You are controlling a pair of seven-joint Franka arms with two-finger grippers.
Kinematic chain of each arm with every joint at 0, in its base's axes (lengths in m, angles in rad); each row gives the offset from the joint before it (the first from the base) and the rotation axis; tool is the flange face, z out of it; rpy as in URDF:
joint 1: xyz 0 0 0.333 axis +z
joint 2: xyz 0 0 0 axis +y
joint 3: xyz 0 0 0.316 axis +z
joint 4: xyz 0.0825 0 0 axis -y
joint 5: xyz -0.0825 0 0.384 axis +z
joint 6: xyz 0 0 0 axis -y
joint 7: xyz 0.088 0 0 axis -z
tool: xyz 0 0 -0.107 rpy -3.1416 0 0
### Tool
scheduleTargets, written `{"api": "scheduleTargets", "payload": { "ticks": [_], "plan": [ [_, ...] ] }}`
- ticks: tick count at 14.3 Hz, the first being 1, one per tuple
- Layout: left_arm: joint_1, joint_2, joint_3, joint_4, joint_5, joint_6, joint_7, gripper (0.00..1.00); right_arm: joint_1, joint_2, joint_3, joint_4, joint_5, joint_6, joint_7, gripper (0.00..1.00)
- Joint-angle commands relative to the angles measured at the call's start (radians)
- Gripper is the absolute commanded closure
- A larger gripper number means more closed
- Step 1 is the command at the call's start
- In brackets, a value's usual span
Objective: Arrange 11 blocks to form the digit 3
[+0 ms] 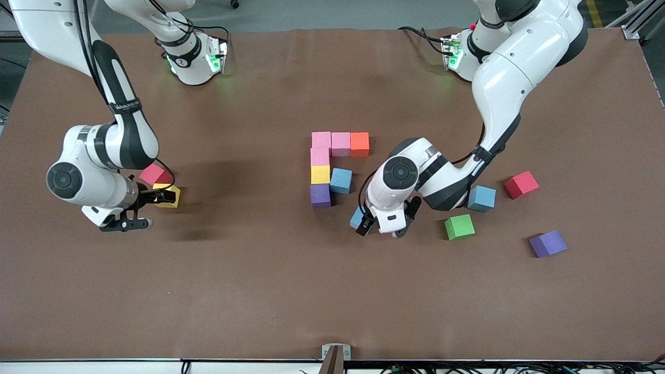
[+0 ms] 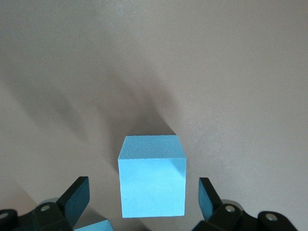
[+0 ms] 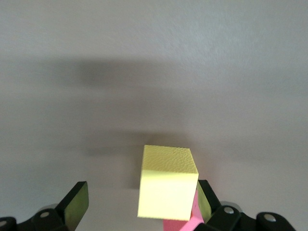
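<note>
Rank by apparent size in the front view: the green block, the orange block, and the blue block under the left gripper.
1. Green block, largest.
2. Orange block, smaller, perhaps only because it lies farther from the camera.
3. Blue block: mostly hidden beneath the open left gripper, so unsure.

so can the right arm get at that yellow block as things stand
Probably yes: the right gripper is open and still well above the yellow block. A red cube touches it on one finger's side, which may crowd the closing.

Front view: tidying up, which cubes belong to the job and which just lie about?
Job: part-built figure; blue cube at left gripper; yellow cube at right gripper; other blue cube; green cube.
Lying about: two red cubes; probably loose purple cube.
</note>
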Motion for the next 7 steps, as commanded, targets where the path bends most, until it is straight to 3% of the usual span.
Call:
{"api": "scheduleTargets", "payload": {
  "ticks": [1, 7],
  "plan": [
    [-0.011, 0.014, 0.007, 0.021, -0.013, 0.004, -0.003, 0.0, -0.044, -0.045, 0.021, -0.097, -0.021, 0.084, 0.0, 0.0],
    [-0.011, 0.025, 0.021, 0.021, -0.011, 0.033, 0.011, 0.0, -0.061, -0.022, 0.021, -0.129, -0.024, 0.126, 0.0, 0.0]
  ]
}}
